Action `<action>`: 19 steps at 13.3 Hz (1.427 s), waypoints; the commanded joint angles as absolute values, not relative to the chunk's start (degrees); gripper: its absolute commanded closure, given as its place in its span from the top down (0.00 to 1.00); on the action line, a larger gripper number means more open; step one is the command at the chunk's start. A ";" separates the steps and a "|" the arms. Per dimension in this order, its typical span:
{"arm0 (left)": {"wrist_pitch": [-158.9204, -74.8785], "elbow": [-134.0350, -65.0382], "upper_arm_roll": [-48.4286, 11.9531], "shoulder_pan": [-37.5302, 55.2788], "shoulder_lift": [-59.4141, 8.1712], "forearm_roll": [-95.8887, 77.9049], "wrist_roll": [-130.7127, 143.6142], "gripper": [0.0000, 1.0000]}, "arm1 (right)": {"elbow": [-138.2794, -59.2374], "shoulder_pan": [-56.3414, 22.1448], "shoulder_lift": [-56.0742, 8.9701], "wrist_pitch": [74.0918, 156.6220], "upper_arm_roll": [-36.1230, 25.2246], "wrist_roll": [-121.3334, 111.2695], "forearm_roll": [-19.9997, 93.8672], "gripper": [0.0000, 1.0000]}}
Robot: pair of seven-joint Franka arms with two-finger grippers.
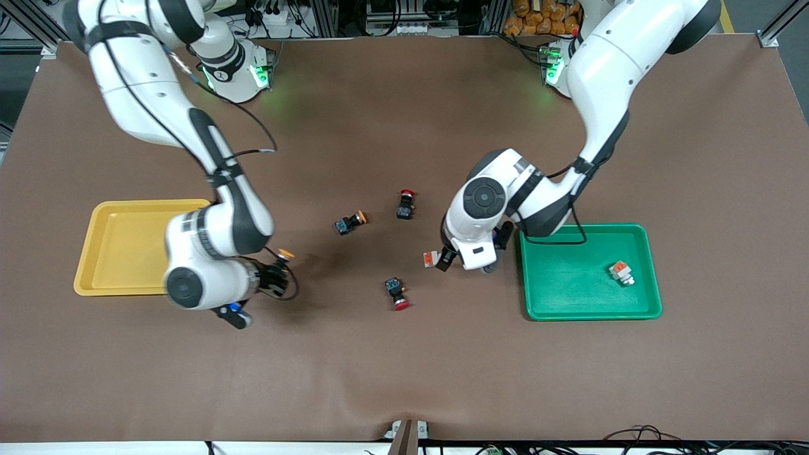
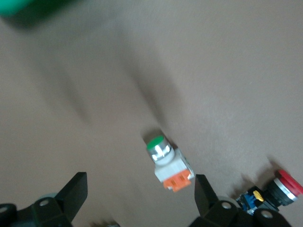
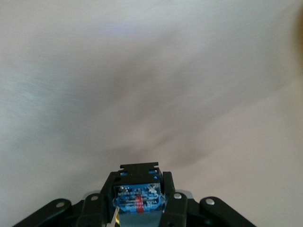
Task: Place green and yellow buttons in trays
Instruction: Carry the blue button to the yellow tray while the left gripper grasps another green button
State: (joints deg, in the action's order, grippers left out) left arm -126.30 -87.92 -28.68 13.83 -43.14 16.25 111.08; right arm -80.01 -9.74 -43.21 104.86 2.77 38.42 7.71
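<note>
Brown table [image 1: 404, 366] has a yellow tray [image 1: 120, 246] at the right arm's end and a green tray [image 1: 569, 284] at the left arm's end, the green one holding a white-bodied button [image 1: 621, 272]. Right gripper [image 1: 278, 272] hangs just beside the yellow tray, clamped on a yellow-capped button [image 3: 137, 198]; left gripper [image 2: 137, 198] sits spread wide, just beside the green tray, over a second white green-capped button [image 2: 168, 163]. Mid-table lie another yellow-capped button [image 1: 349, 222] and two red-capped switches [image 1: 406, 204] [image 1: 397, 294].
</note>
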 commanded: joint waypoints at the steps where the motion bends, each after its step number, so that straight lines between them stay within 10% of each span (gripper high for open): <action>1: -129.37 -85.61 -25.33 19.13 -45.43 16.35 118.02 1.00 | -81.56 -5.72 -39.21 98.02 3.34 27.19 7.82 0.00; 5: -131.04 -82.80 -14.87 28.73 -47.19 15.73 125.40 1.00 | -83.32 1.21 -35.60 95.98 2.99 7.37 4.24 0.00; 19: -136.76 -82.71 -14.59 28.13 -50.62 15.73 142.82 1.00 | -90.26 26.46 -38.40 100.10 3.16 -53.51 3.43 0.07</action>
State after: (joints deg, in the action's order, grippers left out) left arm -134.99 -83.64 -14.73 28.05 -49.52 16.11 140.35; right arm -89.30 25.99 -38.26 98.83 1.72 -49.35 3.29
